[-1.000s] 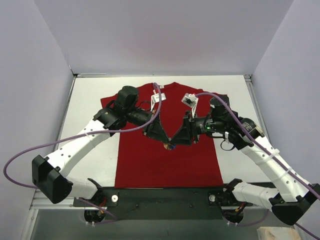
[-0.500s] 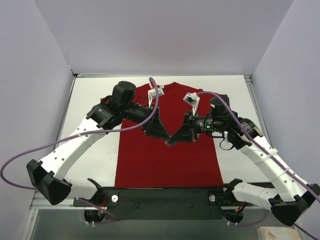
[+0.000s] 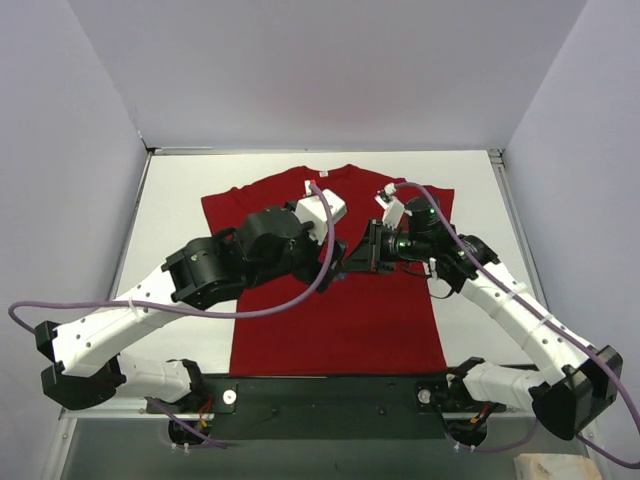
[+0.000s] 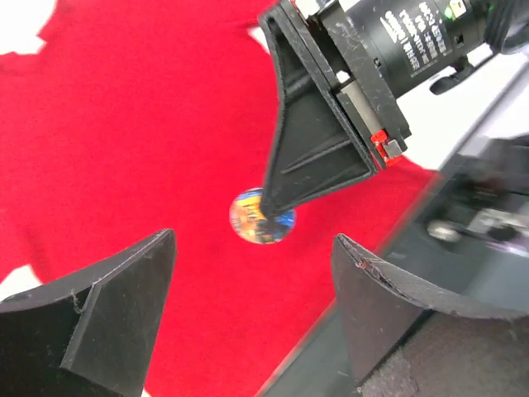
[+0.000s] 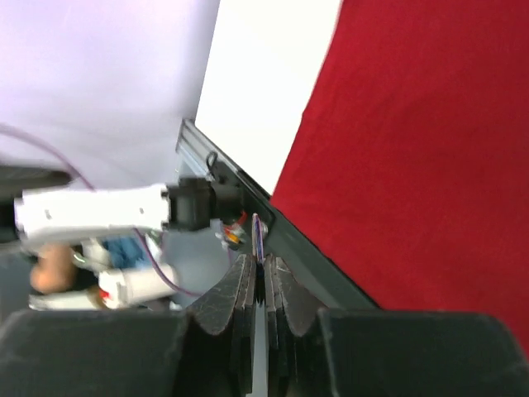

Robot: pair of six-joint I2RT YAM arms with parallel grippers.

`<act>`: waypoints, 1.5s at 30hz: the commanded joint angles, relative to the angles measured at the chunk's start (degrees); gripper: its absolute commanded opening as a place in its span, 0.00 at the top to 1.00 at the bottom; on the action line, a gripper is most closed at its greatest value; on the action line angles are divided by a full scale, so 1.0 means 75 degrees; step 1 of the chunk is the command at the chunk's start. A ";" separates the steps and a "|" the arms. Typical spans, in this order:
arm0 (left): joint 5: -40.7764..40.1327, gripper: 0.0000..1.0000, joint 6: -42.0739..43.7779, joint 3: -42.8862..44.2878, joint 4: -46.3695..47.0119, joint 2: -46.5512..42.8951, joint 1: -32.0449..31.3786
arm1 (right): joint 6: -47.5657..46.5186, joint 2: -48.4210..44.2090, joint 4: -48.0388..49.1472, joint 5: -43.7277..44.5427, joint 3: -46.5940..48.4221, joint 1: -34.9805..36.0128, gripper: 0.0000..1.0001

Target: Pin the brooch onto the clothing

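So, the brooch (image 4: 248,225) sits over the middle of the red T-shirt (image 3: 340,320), which lies flat on the white surface (image 3: 180,190). The right tool (image 4: 266,203) is pinched shut on its edge. The left tool (image 4: 253,240) hangs just beside it, spread wide, holding nothing. Purple cables (image 3: 230,314) loop over both arms. White lettering (image 4: 413,41) on the right arm's black housing is too blurry to read.

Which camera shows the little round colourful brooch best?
The left wrist view: the brooch faces it, colours plain, only the right gripper's tip overlapping it. From the top view the left arm hides it. The right wrist view shows at most a thin edge-on sliver.
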 commanded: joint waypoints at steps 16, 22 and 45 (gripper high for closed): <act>-0.1967 0.24 0.1261 -0.1080 0.0681 0.0749 -0.0641 | 0.5797 0.0803 0.4414 -0.1186 -0.2718 -0.1165 1.00; -0.1826 0.27 0.1518 -0.1456 0.1080 0.0854 -0.0641 | 0.6278 0.0968 0.5096 -0.1433 -0.2964 -0.1247 1.00; -0.2728 0.50 0.2023 -0.1620 0.1982 0.2026 -0.0652 | 0.6501 0.0944 0.5683 -0.1831 -0.3234 -0.1282 1.00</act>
